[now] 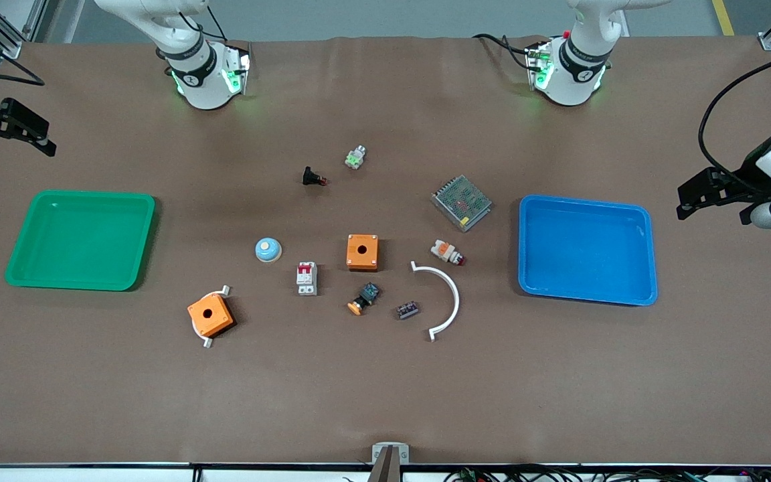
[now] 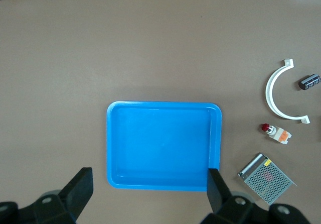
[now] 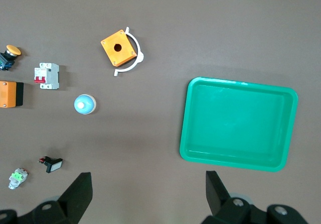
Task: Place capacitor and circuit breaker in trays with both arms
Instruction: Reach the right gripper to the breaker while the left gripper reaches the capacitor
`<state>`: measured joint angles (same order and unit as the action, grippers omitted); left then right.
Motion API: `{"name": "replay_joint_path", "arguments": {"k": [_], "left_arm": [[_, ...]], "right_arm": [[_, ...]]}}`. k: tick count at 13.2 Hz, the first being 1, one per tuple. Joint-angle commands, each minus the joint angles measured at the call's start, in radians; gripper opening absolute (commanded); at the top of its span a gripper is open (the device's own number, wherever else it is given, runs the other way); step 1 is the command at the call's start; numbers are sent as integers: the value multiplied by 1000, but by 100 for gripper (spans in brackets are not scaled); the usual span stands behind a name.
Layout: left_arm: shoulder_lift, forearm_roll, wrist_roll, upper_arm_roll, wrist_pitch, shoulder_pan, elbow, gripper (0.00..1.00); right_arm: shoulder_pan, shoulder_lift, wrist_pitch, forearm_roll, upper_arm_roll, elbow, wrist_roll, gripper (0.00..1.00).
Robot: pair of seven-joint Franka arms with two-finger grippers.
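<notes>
1. Nearest the camera: small orange box (image 1: 211, 315), then the tiny dark oblong capacitor (image 1: 407, 310), lying slantwise on the brown worktop (image 1: 385, 402) beside a white curved bracket (image 1: 442, 299).
2. White-grey circuit breaker with red toggles (image 1: 306, 277) sits toward the right arm's end.
3. Left hand (image 1: 710, 194) and right hand (image 1: 14, 130) wait wide open, empty, high above the worktop's ends.

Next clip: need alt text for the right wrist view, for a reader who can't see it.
The right hand hangs open above a brown table, its fingers over bare table beside an empty green tray. Farther off lie the circuit breaker, an orange box in a white clip, a blue-white dome and other small parts.
</notes>
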<state>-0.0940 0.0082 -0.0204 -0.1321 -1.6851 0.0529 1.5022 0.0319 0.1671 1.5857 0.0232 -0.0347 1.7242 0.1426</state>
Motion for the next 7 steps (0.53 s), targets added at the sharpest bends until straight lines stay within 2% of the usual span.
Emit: {"name": "replay_joint_path", "arguments": {"k": [1,7], "left_arm": [[-12,-11,-9,-1,24,1,-27,100],[-35,-5,-19,-4,24,-10,-19,100]], "right_arm": [[16,5,-10,-6,9,-5,12,100],[13,3,-10,-5,10,-5,11,100]]}}
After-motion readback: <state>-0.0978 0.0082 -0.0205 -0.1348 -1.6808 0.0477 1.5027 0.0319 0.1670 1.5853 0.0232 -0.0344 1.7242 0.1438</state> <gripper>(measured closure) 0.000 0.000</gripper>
